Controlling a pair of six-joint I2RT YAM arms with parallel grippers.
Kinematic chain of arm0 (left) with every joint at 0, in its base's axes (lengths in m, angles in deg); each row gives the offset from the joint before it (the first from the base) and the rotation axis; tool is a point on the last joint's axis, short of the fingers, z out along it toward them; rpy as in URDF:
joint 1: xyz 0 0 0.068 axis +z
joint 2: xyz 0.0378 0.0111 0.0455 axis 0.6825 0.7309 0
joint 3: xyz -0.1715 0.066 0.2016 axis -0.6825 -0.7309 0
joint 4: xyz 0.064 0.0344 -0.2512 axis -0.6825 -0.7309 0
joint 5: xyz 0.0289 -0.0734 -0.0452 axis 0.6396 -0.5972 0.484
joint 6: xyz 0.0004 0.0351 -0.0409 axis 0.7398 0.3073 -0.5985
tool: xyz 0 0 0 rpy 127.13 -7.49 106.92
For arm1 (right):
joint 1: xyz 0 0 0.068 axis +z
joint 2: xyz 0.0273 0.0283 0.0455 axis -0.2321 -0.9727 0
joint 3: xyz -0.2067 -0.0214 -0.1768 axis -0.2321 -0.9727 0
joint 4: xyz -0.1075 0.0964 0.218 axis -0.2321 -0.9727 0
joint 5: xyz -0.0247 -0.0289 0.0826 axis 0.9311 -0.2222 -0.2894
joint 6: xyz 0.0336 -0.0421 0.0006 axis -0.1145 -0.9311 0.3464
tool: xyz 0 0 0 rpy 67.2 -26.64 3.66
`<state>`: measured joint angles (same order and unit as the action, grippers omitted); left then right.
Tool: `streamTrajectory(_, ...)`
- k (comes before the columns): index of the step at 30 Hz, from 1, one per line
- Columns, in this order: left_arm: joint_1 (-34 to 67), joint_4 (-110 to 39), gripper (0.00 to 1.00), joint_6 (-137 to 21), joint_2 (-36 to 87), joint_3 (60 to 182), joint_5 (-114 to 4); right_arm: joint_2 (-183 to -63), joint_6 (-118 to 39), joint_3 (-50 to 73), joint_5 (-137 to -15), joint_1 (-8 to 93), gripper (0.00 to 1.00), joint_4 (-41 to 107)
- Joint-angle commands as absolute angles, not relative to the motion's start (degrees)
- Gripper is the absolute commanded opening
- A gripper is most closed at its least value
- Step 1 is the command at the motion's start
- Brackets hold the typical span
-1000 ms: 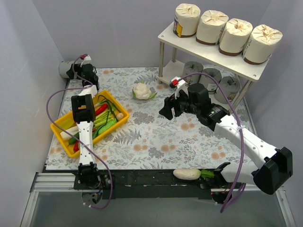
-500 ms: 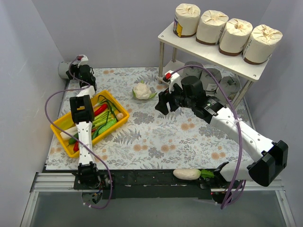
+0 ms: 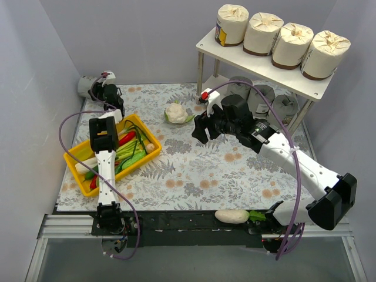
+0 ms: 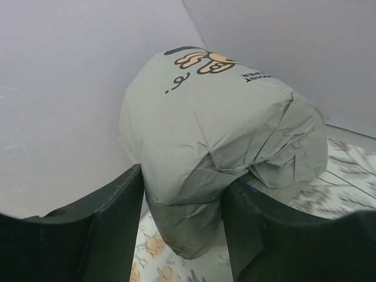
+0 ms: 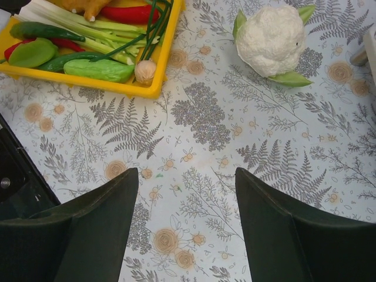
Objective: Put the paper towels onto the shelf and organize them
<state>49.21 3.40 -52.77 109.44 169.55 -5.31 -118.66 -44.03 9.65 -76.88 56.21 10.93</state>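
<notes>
Four cream paper towels (image 3: 262, 33) stand in a row on the top board of the shelf (image 3: 258, 66). Three grey ones (image 3: 260, 97) sit on its lower board. Another grey roll (image 3: 87, 86) lies in the far left corner against the wall. My left gripper (image 3: 101, 89) is shut on it. In the left wrist view both fingers (image 4: 111, 223) press into the wrap of this roll (image 4: 223, 129), either side of the left gripper (image 4: 183, 217). My right gripper (image 3: 200, 130) hangs open over the mat, left of the shelf, with nothing between the jaws of the right gripper (image 5: 187, 194).
A yellow tray (image 3: 126, 168) of vegetables lies at the left, under the left arm, and shows as the tray (image 5: 135, 89) in the right wrist view. A cauliflower (image 3: 176, 113) sits mid-table, also the cauliflower (image 5: 271, 38). A white radish (image 3: 231, 216) lies at the near edge.
The left jaws have closed onto the grey roll in the corner. My right gripper has swung left and a little farther from the arm bases, staying open.
</notes>
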Motion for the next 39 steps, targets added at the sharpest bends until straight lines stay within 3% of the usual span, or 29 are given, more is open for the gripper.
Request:
streamTrajectory(1,44.80,4.62,0.31,-53.03,101.30,164.94,-5.63,-113.94,-45.65,8.19,-75.03,56.49,0.74,12.71)
streamTrajectory(7,39.44,4.62,0.30,-56.37,94.00,156.94,-5.71,-110.69,-46.26,5.46,-73.97,56.40,0.75,13.50)
streamTrajectory(13,37.32,-10.48,0.30,-71.12,84.34,153.95,-11.59,-107.17,-46.35,2.30,-73.44,56.49,0.76,16.22)
streamTrajectory(29,37.24,-53.98,0.27,-98.11,59.47,151.75,-50.41,-101.28,-48.02,-1.40,-73.44,56.58,0.78,19.30)
streamTrajectory(39,36.88,-66.39,0.28,-100.32,42.95,140.78,-80.58,-92.41,-44.68,-4.12,-70.90,56.49,0.79,16.84)
